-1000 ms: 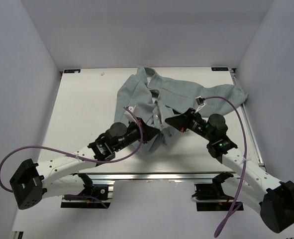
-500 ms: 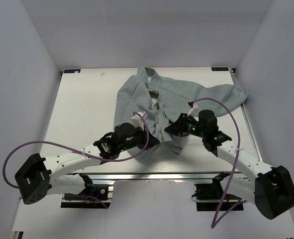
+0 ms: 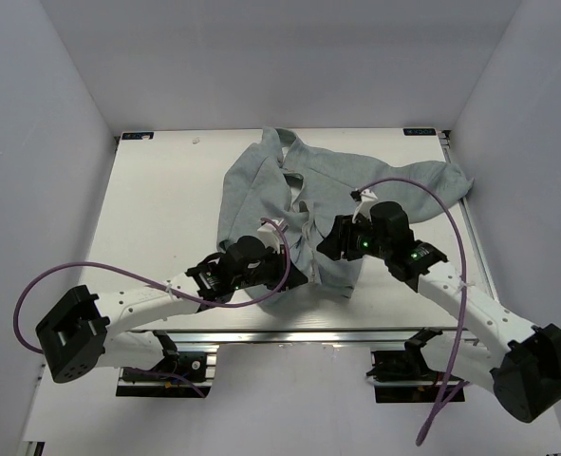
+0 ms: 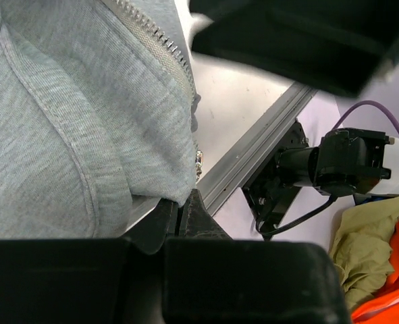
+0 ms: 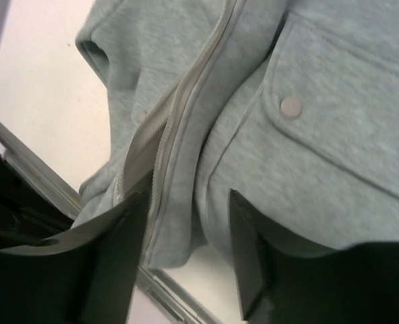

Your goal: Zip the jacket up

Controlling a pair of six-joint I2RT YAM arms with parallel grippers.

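**Left side pinched at the hem, right jaws apart over the zipper**

The jacket (image 3: 356, 176) lies spread on the table (image 3: 157, 209), from the middle toward the far edge. Its collar (image 3: 280, 142) is at the far end and its hem (image 5: 179, 253) sits nearest me, just in front of both arms. I read the long axis as running near to far, leaning a little left at the top. One sleeve (image 3: 432, 180) trails off toward the far right corner.

The zipper (image 5: 185, 101) follows that same line up the centre. Pale lining shows beside it, so I judge the front is not closed all the way.

My left gripper (image 4: 183, 212) is closed, and the left bottom corner of the cloth appears to be pinched between its fingers. My right gripper (image 5: 188, 192) has its jaws standing apart on either side of the hem fold, right by the zipper. It grips nothing. A pocket flap (image 5: 291, 106) with its snap sits just to one side.

This is soft, light fleece and it will bunch, stretch and slide on the table rather than hold any shape. I expect the teeth to mesh only if the hem is kept taut. I would hold the bottom edge close to the zipper with one gripper and take the slider's pull with the other. I cannot pick out the slider for certain here.
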